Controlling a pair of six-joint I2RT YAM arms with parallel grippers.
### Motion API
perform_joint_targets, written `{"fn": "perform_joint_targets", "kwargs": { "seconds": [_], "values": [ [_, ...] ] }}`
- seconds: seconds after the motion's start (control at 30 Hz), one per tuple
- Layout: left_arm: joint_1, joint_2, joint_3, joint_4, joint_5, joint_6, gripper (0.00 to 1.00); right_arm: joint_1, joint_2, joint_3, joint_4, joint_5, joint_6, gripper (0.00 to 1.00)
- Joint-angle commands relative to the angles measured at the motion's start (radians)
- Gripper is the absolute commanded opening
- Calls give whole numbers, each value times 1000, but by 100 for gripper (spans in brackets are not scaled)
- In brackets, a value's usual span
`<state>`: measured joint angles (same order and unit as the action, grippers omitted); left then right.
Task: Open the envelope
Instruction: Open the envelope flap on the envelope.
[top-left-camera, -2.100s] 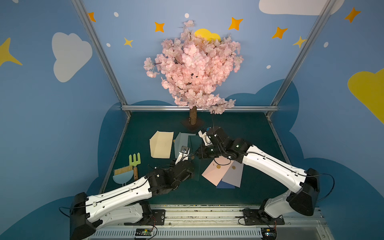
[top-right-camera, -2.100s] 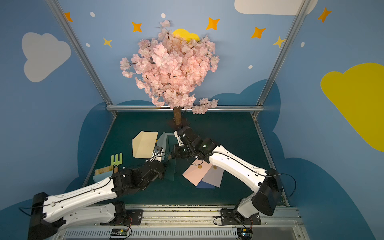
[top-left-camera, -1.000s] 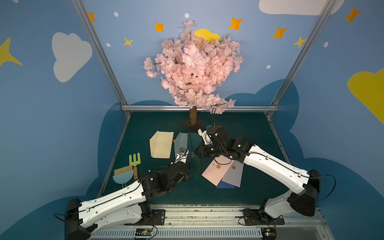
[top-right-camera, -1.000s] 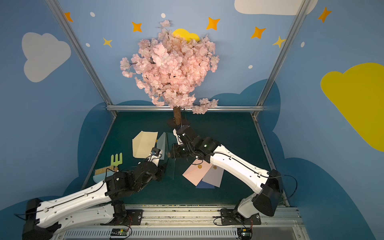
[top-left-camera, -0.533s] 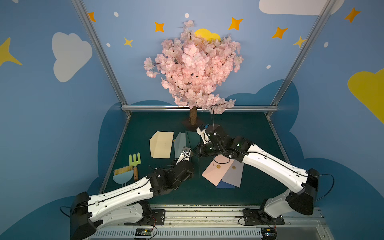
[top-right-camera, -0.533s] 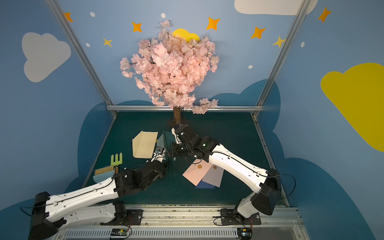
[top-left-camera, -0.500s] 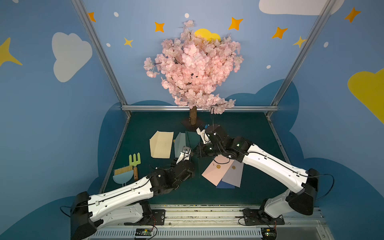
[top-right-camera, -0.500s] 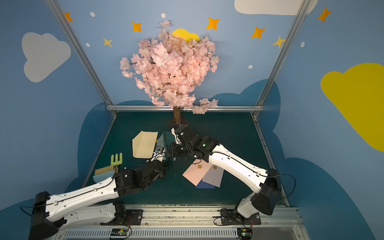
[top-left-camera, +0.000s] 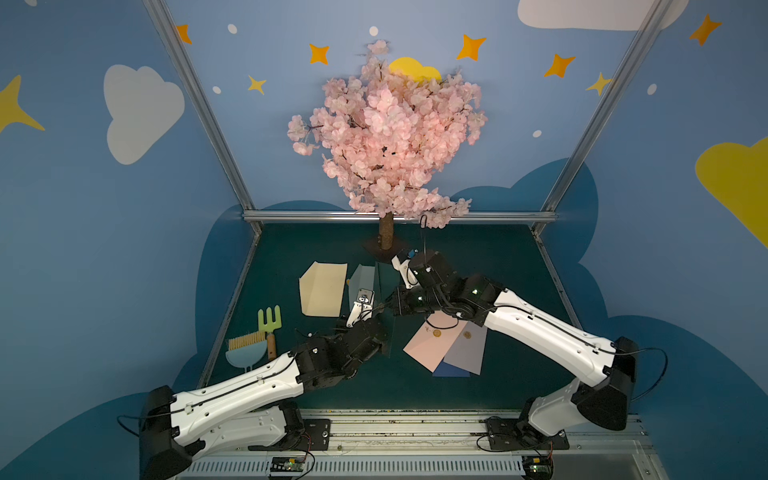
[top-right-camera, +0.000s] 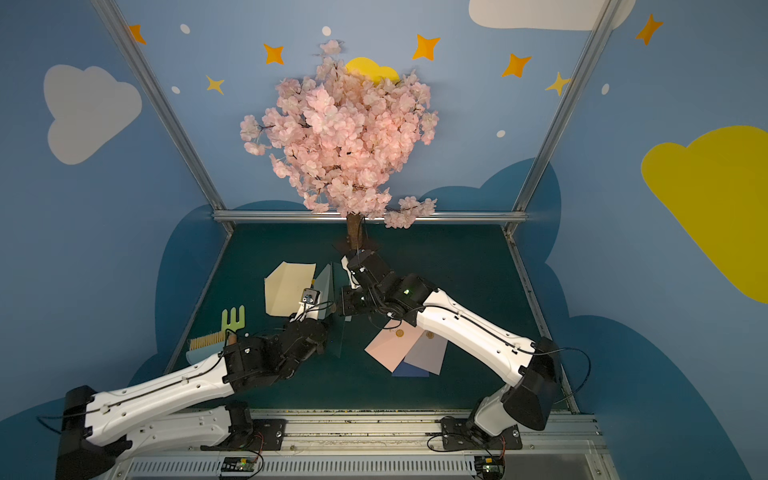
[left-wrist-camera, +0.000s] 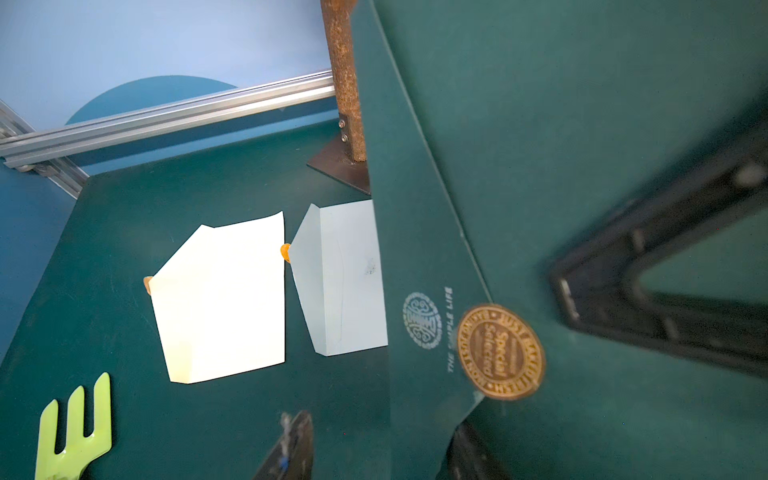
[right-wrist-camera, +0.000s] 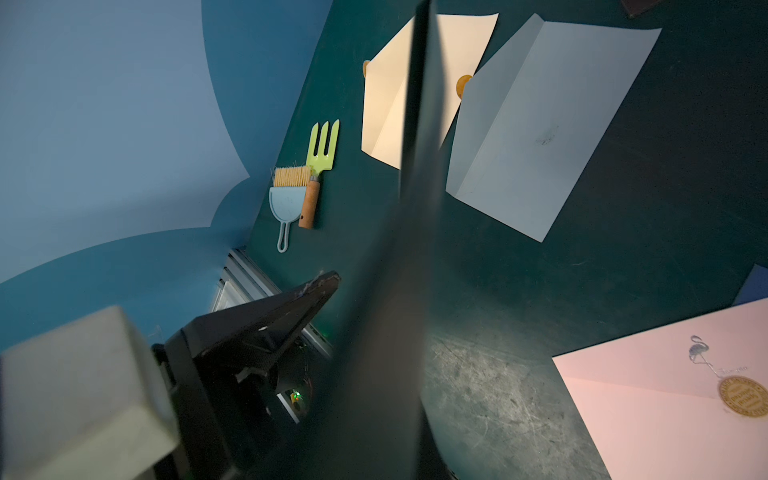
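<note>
- Subject item: dark green envelope (left-wrist-camera: 519, 145) is off the table (top-left-camera: 478, 270) and stands on edge. It is in front of the tree trunk (top-left-camera: 385, 232), between the two arms.
- Flap: lies against the envelope body, with a round gold seal (left-wrist-camera: 500, 351) over its tip. The envelope is not yet open.
- Right gripper (top-left-camera: 394, 302): jaws pressed together, pinching the green envelope. It reaches in from the right of the trunk line.
- Left gripper (left-wrist-camera: 380, 440): jaws stand apart and straddle the envelope's lower edge. One finger (left-wrist-camera: 291, 444) is clear of the paper, with table showing between them. Whether the other finger touches the paper cannot be determined.
- Cream envelope (top-left-camera: 323, 289): flat on the table, in front of the trunk and to its left.
- Pale blue envelope (top-left-camera: 361, 280): flat, just beside the cream one on the side nearer the trunk. An orange seal shows at an edge of each.
- Pink envelope (top-left-camera: 434, 343): flat, in front of the trunk and to its right, sealed with a gold sticker. It overlaps a lavender envelope (top-left-camera: 465, 353), and a dark blue envelope (top-left-camera: 451, 371) lies beneath both.
- Green toy rake (top-left-camera: 270, 320) and small brush with dustpan (top-left-camera: 247, 353): side by side, well to the left of the trunk and nearer the robot.
</note>
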<state>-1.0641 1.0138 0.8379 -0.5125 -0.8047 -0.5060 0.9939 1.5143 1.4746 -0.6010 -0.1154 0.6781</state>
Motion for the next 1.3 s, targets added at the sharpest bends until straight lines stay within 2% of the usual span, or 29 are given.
{"fn": "perform_joint_targets", "kwargs": {
  "seconds": [0.0, 1.27],
  "values": [
    [25, -24, 8, -27, -45, -16, 52, 17, 2, 23, -34, -24, 5, 0],
    [81, -96, -42, -40, -7, -39, 53, 24, -12, -3, -21, -45, 5, 0]
  ]
}}
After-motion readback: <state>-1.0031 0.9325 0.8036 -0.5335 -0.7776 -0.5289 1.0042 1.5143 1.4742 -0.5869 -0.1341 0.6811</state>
